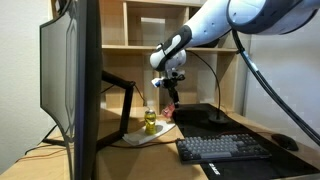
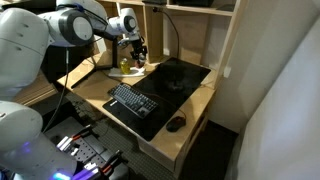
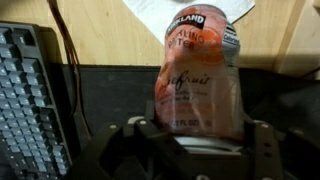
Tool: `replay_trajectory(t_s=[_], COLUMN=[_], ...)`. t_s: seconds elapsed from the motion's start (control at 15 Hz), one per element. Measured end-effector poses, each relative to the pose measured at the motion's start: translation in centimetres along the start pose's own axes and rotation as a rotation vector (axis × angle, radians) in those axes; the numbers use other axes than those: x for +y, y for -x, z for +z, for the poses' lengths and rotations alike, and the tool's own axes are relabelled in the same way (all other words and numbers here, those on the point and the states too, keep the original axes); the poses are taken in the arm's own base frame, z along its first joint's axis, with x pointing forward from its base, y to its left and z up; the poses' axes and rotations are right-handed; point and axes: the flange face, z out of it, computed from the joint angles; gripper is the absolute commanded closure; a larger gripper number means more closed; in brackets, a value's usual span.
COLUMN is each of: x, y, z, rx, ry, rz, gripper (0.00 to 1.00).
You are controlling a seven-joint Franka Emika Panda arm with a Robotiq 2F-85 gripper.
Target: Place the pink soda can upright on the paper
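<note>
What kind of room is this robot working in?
Probably an office or home study: a desk with a monitor, keyboard and mouse, with wooden shelves behind.

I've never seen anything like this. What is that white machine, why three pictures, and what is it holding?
The white machine is a robot arm with a two-fingered gripper at its tip. Two pictures come from cameras standing around the wooden desk; the third comes from a camera on the arm's wrist, looking past the fingers. The gripper appears to hold a pink soda can clamped above the desk. On the desk are a black keyboard, a dark mouse, a black mat, white paper and a small yellow-green can. A dark monitor stands beside them.
</note>
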Motion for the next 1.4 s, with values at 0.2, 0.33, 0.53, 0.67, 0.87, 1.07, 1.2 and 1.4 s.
replay_trajectory(t_s=[0.2, 0.33, 0.53, 0.67, 0.87, 1.07, 1.2, 1.4], x=[0.7, 1.1, 1.2, 0.8, 0.7, 1.0, 1.5, 2.3], y=[0.4, 1.2, 2.5, 2.9, 2.9, 2.5, 2.6, 3.6], z=[0.5, 0.3, -0.5, -1.0, -1.1, -0.2, 0.5, 0.5], rx=[0.069, 0.098, 0.104, 0.094, 0.094, 0.132, 0.175, 0.22], ry=[0.056, 0.09, 0.112, 0.095, 0.091, 0.119, 0.153, 0.191], rz=[0.048, 0.09, 0.146, 0.168, 0.174, 0.198, 0.231, 0.277], gripper=[0.53, 0.53, 0.28, 0.28, 0.53, 0.53, 0.53, 0.53])
